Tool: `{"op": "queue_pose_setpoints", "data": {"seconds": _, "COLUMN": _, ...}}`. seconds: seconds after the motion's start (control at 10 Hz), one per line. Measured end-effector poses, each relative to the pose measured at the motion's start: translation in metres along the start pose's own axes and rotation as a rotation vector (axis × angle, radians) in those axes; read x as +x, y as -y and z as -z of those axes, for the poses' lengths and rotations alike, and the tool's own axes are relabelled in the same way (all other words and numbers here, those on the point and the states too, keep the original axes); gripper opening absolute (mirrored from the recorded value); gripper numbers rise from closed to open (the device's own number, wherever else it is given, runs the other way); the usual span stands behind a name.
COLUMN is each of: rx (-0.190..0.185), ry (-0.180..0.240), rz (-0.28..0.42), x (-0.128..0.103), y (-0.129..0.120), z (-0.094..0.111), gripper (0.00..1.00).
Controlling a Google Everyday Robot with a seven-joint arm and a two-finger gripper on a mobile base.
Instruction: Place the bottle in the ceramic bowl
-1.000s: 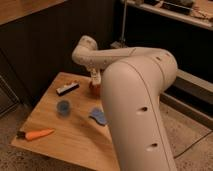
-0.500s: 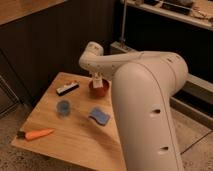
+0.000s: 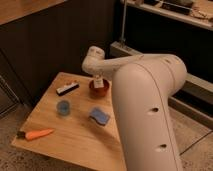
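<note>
Where the wooden table (image 3: 75,140) begins at the left, an orange carrot (image 3: 36,134) lies near its front corner, then a small blue cup (image 3: 63,107), with a dark flat object with a pale stripe (image 3: 67,88) farther back and a blue sponge (image 3: 99,116) toward the middle; next comes the ceramic bowl (image 3: 99,88), and the gripper (image 3: 97,78) hangs directly over it, grasping the bottle (image 3: 98,81), whose lower end seems to sit at or just inside the bowl's rim, though contact is hard to judge; the big white arm fills the right side; to do this step well, lower the bottle straight down, centred, and let go only once it rests inside
</note>
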Motion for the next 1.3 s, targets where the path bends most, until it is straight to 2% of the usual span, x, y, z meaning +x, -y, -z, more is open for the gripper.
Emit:
{"op": "queue_pose_setpoints", "data": {"seconds": 0.5, "rx": -0.025, "ry": -0.008, "rz": -0.001, "x": 0.012, "y": 0.001, "z": -0.020, "gripper": 0.00}}
{"op": "queue_pose_setpoints", "data": {"seconds": 0.9, "rx": -0.027, "ry": -0.012, "rz": 0.012, "x": 0.016, "y": 0.003, "z": -0.029, "gripper": 0.03}}
{"op": "queue_pose_setpoints", "data": {"seconds": 1.0, "rx": -0.027, "ry": -0.025, "rz": 0.014, "x": 0.020, "y": 0.003, "z": -0.031, "gripper": 0.15}}
{"op": "queue_pose_setpoints", "data": {"seconds": 1.3, "rx": -0.019, "ry": -0.043, "rz": 0.017, "x": 0.024, "y": 0.004, "z": -0.035, "gripper": 0.43}}
